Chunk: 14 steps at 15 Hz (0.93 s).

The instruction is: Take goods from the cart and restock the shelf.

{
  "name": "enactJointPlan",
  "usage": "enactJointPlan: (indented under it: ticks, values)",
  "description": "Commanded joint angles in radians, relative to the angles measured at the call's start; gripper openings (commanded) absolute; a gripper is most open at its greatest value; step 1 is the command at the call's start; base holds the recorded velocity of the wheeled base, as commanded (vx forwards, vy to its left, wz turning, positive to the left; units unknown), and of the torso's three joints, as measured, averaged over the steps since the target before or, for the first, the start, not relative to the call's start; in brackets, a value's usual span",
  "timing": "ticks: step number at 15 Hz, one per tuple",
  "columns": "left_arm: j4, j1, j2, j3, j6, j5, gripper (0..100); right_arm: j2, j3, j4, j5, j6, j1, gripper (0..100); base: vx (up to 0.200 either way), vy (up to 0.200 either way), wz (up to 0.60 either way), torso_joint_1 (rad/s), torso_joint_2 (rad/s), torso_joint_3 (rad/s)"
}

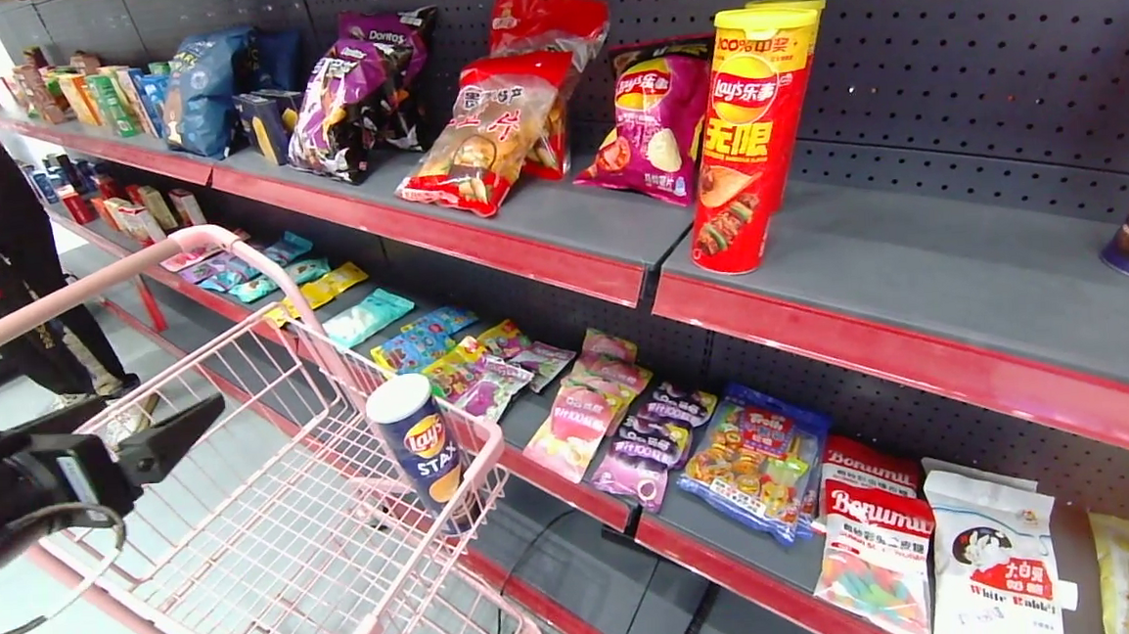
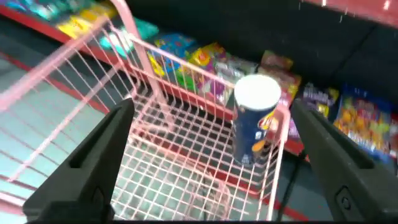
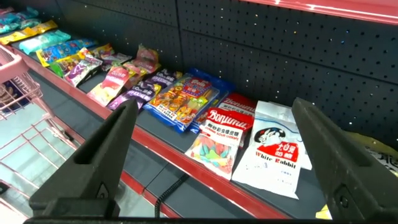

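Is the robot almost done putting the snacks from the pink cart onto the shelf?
Nearly, it seems. Done: tall red cans stand on the top shelf, though who put them there isn't shown. In hand: nothing. The left end effector is open near the pink cart, and the right end effector is open too. Left: one blue can standing in the cart.
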<state>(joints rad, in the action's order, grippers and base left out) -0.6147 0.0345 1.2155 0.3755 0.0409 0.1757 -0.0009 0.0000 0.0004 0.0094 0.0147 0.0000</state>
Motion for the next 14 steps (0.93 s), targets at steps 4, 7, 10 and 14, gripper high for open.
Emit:
enactJointPlan:
  ticks: [4,7,10,14]
  values:
    - [-0.324,-0.036,0.535,-0.03,-0.013,0.114,100,0.001,0.0,0.001,0.001,-0.004,0.0,100,0.0,0.0,0.0,0.0,0.0,0.0]
    - [-0.534,-0.093,0.713,-0.026,-0.015,0.166,100,0.001,0.0,0.001,0.001,-0.005,0.0,100,0.0,0.0,0.0,0.0,0.0,0.0]
    - [-0.577,-0.166,0.8,0.005,-0.012,0.174,100,0.001,0.0,0.001,0.0,-0.007,0.0,100,0.0,0.0,0.0,0.0,0.0,0.0]
    - [-0.579,-0.18,0.863,0.121,-0.01,0.169,100,0.001,0.0,0.001,0.0,-0.005,0.0,100,0.0,0.0,0.0,0.0,0.0,0.0]
